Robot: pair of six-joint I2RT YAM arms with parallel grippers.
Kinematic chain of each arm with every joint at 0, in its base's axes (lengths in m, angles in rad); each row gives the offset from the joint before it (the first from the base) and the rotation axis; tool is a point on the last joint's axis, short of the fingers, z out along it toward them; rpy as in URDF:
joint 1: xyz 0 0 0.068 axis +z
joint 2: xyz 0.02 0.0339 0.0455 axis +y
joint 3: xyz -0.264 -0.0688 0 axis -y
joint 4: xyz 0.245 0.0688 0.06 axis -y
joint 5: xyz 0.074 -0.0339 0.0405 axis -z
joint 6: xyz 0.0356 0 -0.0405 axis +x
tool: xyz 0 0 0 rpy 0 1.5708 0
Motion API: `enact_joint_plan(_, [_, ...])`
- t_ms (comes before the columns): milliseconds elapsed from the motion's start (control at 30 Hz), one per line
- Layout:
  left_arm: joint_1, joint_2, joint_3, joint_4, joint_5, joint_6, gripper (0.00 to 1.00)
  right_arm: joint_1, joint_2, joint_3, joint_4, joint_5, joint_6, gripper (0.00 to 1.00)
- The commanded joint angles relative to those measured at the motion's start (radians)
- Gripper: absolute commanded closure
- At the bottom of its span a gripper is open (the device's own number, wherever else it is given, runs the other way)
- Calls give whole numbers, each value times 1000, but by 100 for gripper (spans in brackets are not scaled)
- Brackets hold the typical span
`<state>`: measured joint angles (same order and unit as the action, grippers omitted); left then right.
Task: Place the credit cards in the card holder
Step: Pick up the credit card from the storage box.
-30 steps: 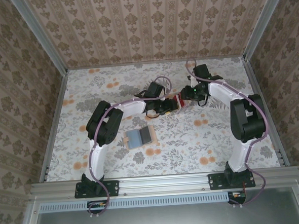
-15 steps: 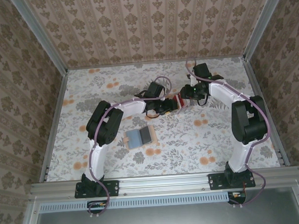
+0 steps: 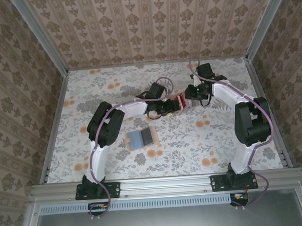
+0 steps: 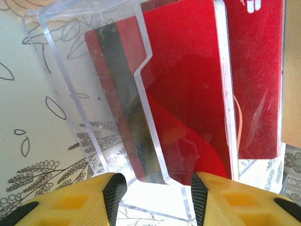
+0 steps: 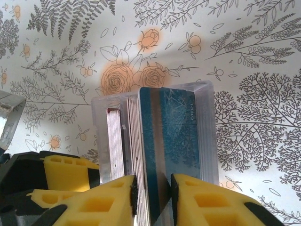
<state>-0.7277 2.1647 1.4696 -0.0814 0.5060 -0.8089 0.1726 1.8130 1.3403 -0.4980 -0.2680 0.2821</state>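
Note:
The card holder lies open on the table, light-blue inside up, near the left arm's elbow. A clear acrylic stand stands mid-table between both grippers. It holds red credit cards and a dark striped one. My left gripper straddles the stand's base, with a pad against each side. My right gripper reaches over the stand. Its pads are closing around a blue-green card together with a few pale card edges. In the top view the left gripper and right gripper almost meet.
The flower-patterned tabletop is walled by patterned panels with metal rails along the sides. Open table lies in front of the stand and to the right of the card holder.
The right gripper has begun to close over the stand with its cards. The left arm and the card holder stay where they were.

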Motion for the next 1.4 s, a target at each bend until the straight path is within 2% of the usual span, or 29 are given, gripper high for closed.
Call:
enact_joint_plan(0, [-9,27,17,-12,27,-12,53,-6,-32,-2,-18,-24,-11,75])
enact_joint_plan(233, [-10,30,20,-10,31,-13,53,-36,-65,-7,-20,-42,-14,85])
enact_joint_plan(267, [-10,32,20,-7,32,-13,53,-39,-68,-6,-23,-42,-17,90])
enact_joint_plan(400, [-10,32,18,3,38,-19,53,-46,-83,-6,-28,-44,-22,97])
enact_joint_plan(700, [-9,-9,18,-19,32,-4,53,-53,-142,-9,-54,5,-29,100])
enact_joint_plan(967, [-6,-133,-17,-64,-2,30,53,-56,-280,-8,-115,63,-39,100])
enact_joint_plan(1167, [3,-309,-138,-84,-63,59,53,-37,-398,-75,-84,-94,9,100])
enact_joint_plan(1367, [33,-514,-353,-105,-158,82,53,70,-483,-206,13,-209,83,99])
